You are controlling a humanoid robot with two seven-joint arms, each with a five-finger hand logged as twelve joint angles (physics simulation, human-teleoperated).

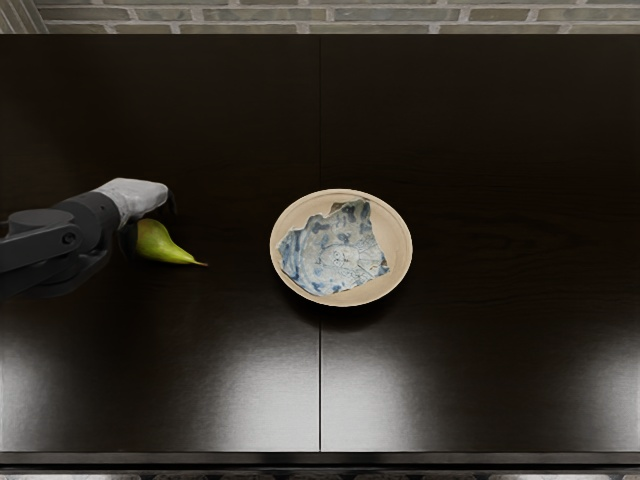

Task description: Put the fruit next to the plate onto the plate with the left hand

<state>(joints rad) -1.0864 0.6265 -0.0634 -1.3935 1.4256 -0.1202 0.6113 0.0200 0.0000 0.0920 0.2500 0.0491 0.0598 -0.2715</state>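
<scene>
A small yellow-green pear (165, 246) lies on its side on the dark, glossy wooden worktop (480, 350), at 9 o'clock from the round cream plate with a blue-and-white patterned centre (402, 246). The two are apart, with a strip of bare worktop between them. The pear's narrow stem end points toward 4 o'clock, roughly at the plate; its broad end is tucked against the dark wrist of the left arm (50, 240), which comes in from the left edge.

The grey-white left hand (140, 197) sits at 11 o'clock from the pear, just beside or touching its broad end. From this angle I cannot tell how far open the hand is, nor whether it has hold of the fruit — the shell of the hand hides that side. The right arm is out of view.

Nothing stands between pear and plate. A thin seam (320, 380) runs from 12 to 6 o'clock down the middle of the worktop and passes under the plate's left part.

Open room is wide on every side of the plate — most of all toward 3 and 6 o'clock. The worktop's front edge runs along the bottom of the view, well apart from both things, and a pale brick wall (300, 14) lines the far edge at 12 o'clock.
</scene>
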